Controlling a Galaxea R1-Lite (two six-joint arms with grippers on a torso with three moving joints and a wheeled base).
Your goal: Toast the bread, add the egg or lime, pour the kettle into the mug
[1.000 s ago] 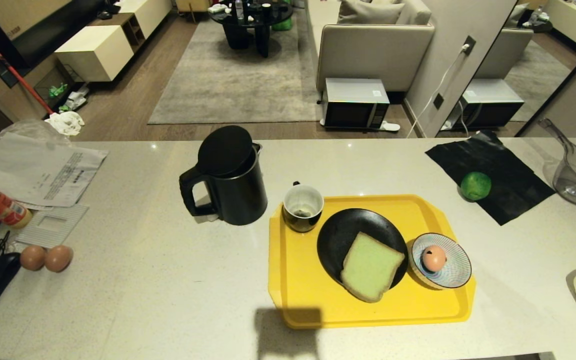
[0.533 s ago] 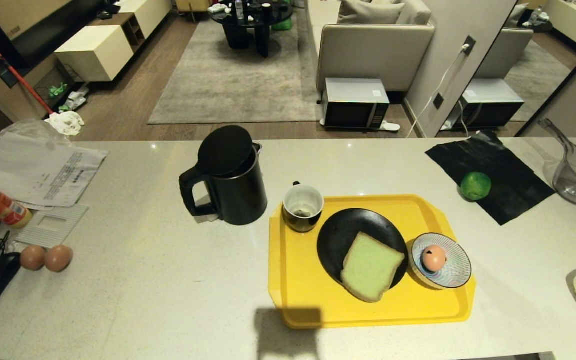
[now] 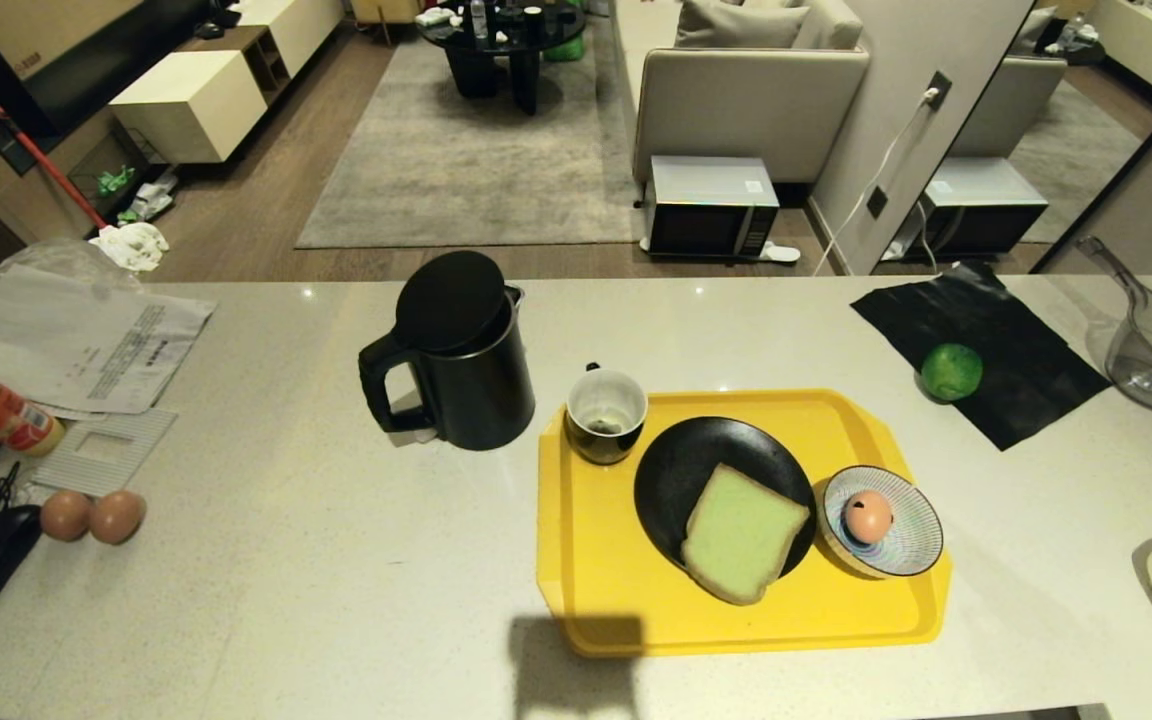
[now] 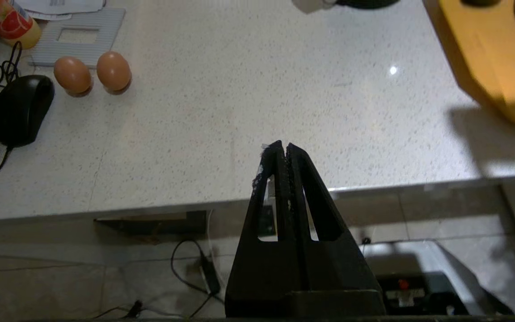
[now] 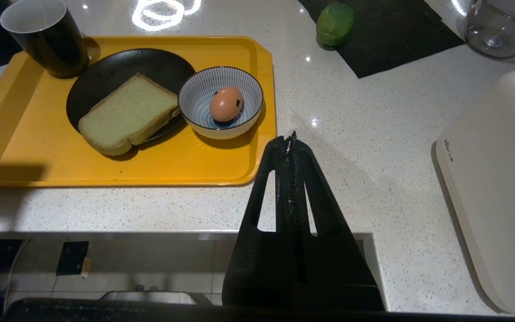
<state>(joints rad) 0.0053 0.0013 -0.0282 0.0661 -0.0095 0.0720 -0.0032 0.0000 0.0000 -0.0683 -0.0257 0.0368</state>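
Your pale counter point(image 3: 336, 600) shows no arms from the head camera. Both the left gripper point(image 4: 283, 145) and right gripper point(image 5: 291, 136) are clenched, empty. Bread point(image 3: 742, 532) overhangs the black plate point(image 3: 686, 460); the kettle point(image 3: 461, 350) is cut off in both wrist views.

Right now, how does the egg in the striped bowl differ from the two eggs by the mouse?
The egg sits in the striped bowl on the yellow tray; the two brown eggs lie bare on the counter. It is pinker with a dark spot; they are plain brown. It sits alone; they lie paired. All look whole.
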